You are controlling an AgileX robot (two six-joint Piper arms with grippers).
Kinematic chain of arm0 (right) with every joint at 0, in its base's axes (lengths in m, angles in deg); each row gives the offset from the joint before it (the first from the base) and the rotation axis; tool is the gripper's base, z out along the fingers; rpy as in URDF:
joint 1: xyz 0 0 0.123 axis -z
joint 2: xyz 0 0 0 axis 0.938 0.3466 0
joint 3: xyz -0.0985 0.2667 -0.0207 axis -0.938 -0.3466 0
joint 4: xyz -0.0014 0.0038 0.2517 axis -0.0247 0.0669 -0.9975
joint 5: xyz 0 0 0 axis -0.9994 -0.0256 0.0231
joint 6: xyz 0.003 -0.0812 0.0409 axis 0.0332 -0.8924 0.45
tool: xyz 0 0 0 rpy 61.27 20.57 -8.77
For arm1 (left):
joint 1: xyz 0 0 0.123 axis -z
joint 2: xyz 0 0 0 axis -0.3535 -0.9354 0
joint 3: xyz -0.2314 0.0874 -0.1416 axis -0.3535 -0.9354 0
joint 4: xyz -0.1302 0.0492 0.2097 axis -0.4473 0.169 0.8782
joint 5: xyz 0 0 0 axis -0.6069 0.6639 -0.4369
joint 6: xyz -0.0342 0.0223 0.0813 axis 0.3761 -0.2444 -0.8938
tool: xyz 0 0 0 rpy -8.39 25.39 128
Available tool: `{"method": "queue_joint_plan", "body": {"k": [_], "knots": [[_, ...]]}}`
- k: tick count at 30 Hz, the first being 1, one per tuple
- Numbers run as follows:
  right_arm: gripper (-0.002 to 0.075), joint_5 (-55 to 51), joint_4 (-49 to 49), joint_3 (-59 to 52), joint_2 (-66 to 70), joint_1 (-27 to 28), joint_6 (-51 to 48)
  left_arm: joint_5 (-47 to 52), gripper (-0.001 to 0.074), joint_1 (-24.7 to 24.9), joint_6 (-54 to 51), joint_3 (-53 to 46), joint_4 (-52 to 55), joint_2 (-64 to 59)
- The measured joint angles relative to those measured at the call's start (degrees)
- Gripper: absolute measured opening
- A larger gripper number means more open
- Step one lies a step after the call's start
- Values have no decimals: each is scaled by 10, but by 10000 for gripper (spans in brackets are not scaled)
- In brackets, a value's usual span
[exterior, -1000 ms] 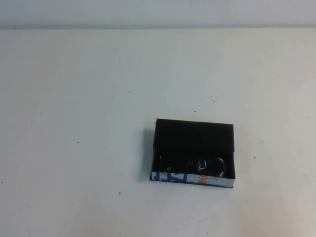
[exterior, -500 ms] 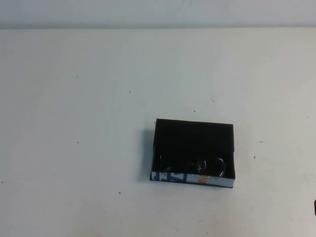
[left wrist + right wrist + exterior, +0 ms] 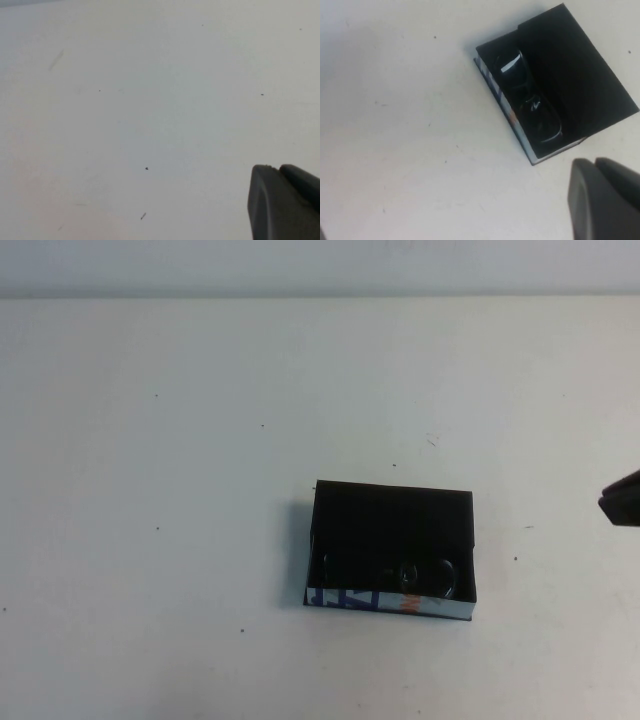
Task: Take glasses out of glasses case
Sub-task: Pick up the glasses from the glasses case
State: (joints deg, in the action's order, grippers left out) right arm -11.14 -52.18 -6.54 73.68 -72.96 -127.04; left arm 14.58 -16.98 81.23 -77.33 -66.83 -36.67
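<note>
From my left wrist I looked down on a bare stretch of the white counter (image 3: 150, 100), marked only by a few tiny dark specks and a couple of faint scuffs. Part of my left gripper (image 3: 282, 202) showed in one corner of that view as a dark, rounded, matte piece above the surface, touching nothing I could make out. Too little of it showed to tell how its jaws stood.
</note>
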Motion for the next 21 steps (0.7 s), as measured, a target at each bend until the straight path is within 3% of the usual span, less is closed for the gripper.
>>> {"method": "queue_joint_plan", "body": {"k": [12,17,21], "knots": [[-17,-1,242,108,212,-216,80,0,-4,0,0,0,0,0],[-10,0,310,142,291,-271,91,0,-4,0,0,0,0,0],[60,13,319,169,342,-303,109,0,-4,0,0,0,0,0]]}}
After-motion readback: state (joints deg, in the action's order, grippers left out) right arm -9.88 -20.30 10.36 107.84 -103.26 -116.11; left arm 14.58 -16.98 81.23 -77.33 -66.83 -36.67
